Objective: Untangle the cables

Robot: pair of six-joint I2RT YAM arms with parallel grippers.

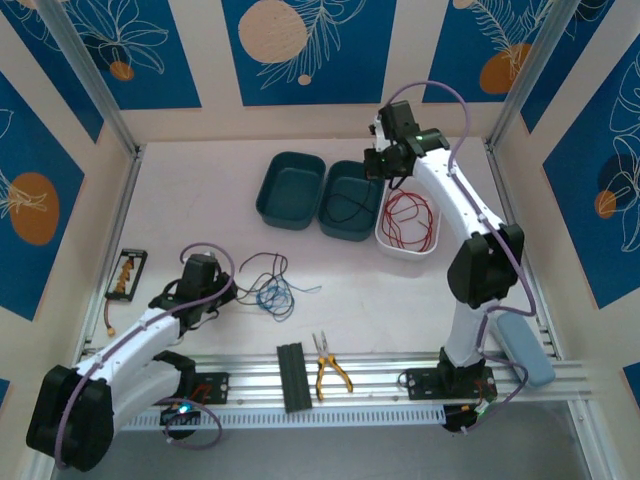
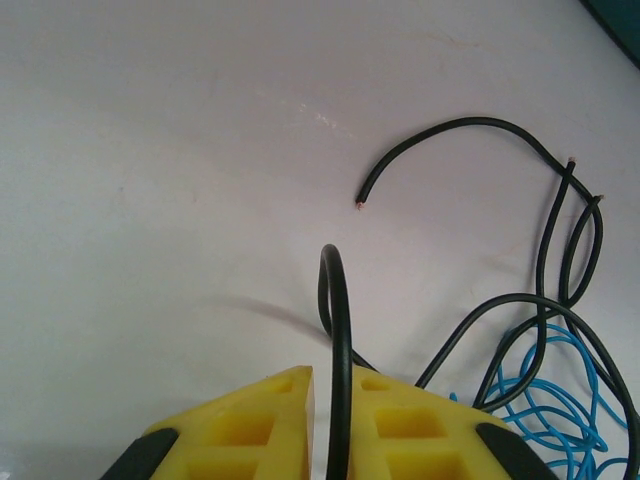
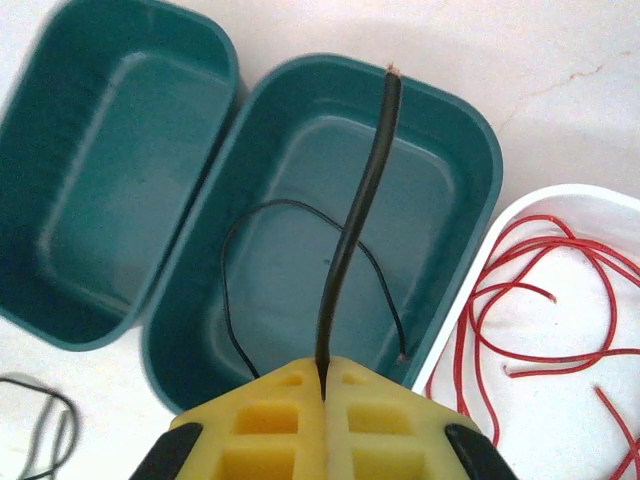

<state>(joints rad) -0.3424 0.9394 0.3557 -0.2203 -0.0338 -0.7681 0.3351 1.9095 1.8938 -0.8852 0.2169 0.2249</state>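
Note:
A loose tangle of black and blue cables (image 1: 268, 288) lies on the white table in front of my left arm. My left gripper (image 1: 218, 293) sits just left of it, low over the table. In the left wrist view its yellow jaws (image 2: 330, 372) are part open around a black cable (image 2: 340, 300) that loops up from the table, with blue cable (image 2: 545, 390) heaped to the right. My right gripper (image 1: 383, 178) hangs over the right teal bin (image 1: 335, 185), shut (image 3: 325, 362) on another black cable (image 3: 355, 230). A thin black cable (image 3: 224, 290) lies in that bin. Red cables (image 3: 560, 290) lie in the white tray (image 1: 410, 250).
An empty teal bin (image 1: 290, 190) stands left of the one under my right gripper. Yellow-handled pliers (image 1: 330, 368) and a black strip (image 1: 292, 378) rest on the front rail. A small black holder (image 1: 127, 275) sits at the left wall, a blue-grey block (image 1: 527, 350) at the right.

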